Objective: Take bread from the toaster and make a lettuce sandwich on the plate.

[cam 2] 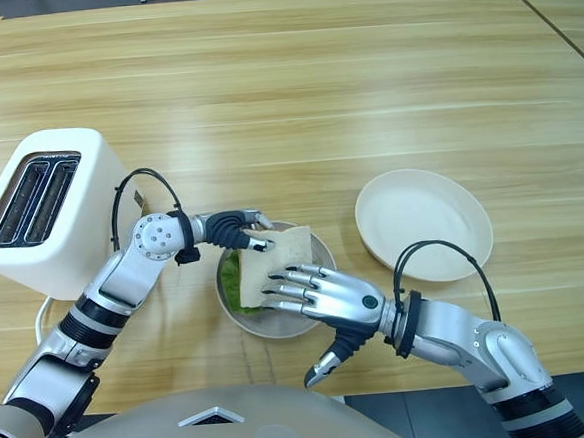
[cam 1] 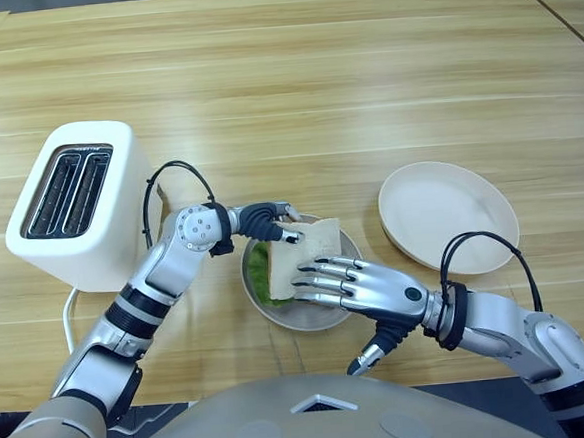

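Observation:
A slice of white bread (cam 1: 313,255) lies tilted over green lettuce (cam 1: 259,272) on the grey plate (cam 1: 317,315) at the table's near centre. My left hand (cam 1: 264,222) holds the bread's upper left edge with curled fingers. From the right, my right hand (cam 1: 349,282) rests spread over the bread's lower edge, fingers extended and touching it. The white toaster (cam 1: 75,202) stands at the left with both slots showing no bread.
A cream plate (cam 1: 447,216) with nothing on it sits to the right of the grey plate, just beyond my right forearm. The toaster's cord (cam 1: 70,310) trails toward the near edge. Bare wooden table stretches across the far half.

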